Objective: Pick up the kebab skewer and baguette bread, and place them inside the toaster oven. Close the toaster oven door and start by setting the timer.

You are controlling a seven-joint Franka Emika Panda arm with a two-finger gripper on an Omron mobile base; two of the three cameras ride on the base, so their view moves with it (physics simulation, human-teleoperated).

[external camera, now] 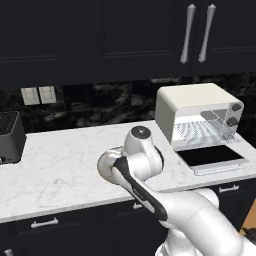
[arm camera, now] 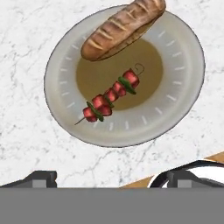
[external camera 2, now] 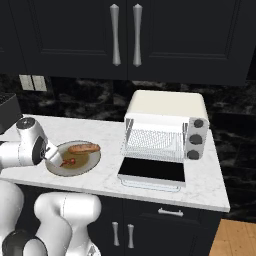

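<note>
The kebab skewer (arm camera: 111,94), red chunks on a thin stick, lies in the middle of a grey plate (arm camera: 183,96). The orange-brown baguette bread (arm camera: 122,28) rests across the plate's far rim. My gripper (arm camera: 113,178) hovers above the plate's near edge, open with nothing between its fingers. From the right base view, the gripper (external camera 2: 55,159) is over the left side of the plate (external camera 2: 92,162), close to the skewer (external camera 2: 70,161), with the baguette (external camera 2: 84,148) behind. The cream toaster oven (external camera 2: 165,107) stands to the right, its door (external camera 2: 152,171) folded down flat and the wire rack showing.
Three dark knobs (external camera 2: 197,137) sit on the oven's right side. A black slot toaster (external camera: 10,137) stands at the counter's far left. My own arm (external camera: 135,160) blocks the plate in the left base view. Dark cabinets hang above; the counter's front edge is near the plate.
</note>
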